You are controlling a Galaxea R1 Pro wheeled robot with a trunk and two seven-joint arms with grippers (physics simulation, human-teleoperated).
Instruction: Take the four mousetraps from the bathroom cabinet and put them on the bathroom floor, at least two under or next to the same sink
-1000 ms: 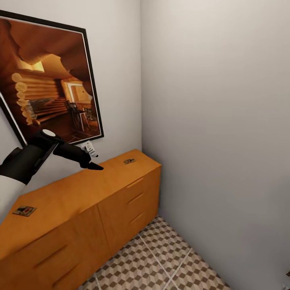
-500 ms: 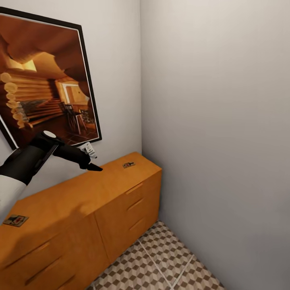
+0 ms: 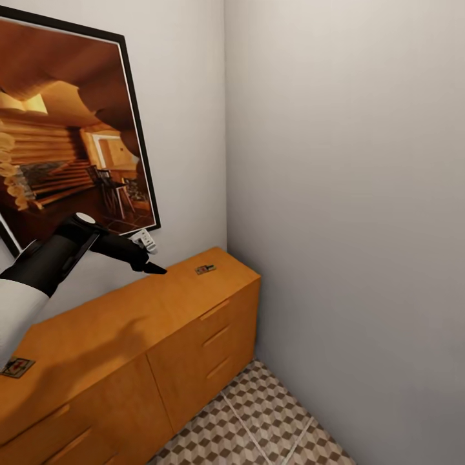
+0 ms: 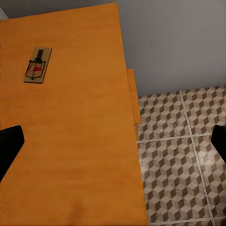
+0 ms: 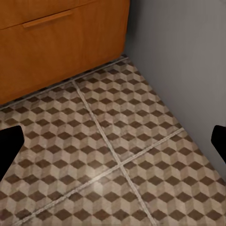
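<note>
On the cabinet [image 3: 97, 336] top, one mousetrap [image 3: 16, 367] lies at the near left end and a second mousetrap [image 3: 206, 269] sits near the far right corner, with the left gripper [image 3: 152, 261] hovering between them, fingers spread wide and empty. Its drawers are closed, contents hidden. The right gripper [image 5: 113, 143] hangs wide open over the bathroom floor [image 5: 122, 160]

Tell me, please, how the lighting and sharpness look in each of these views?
Head view: even, soft light; the black left hand casts a faint shadow on the orange-brown wooden cabinet; the small brown mousetrap near the corner is too small for detail. Left wrist view: the same mousetrap is fairly sharp, without glare. Right wrist view: a pale sheen on the cube-patterned tile floor, slightly soft.
</note>
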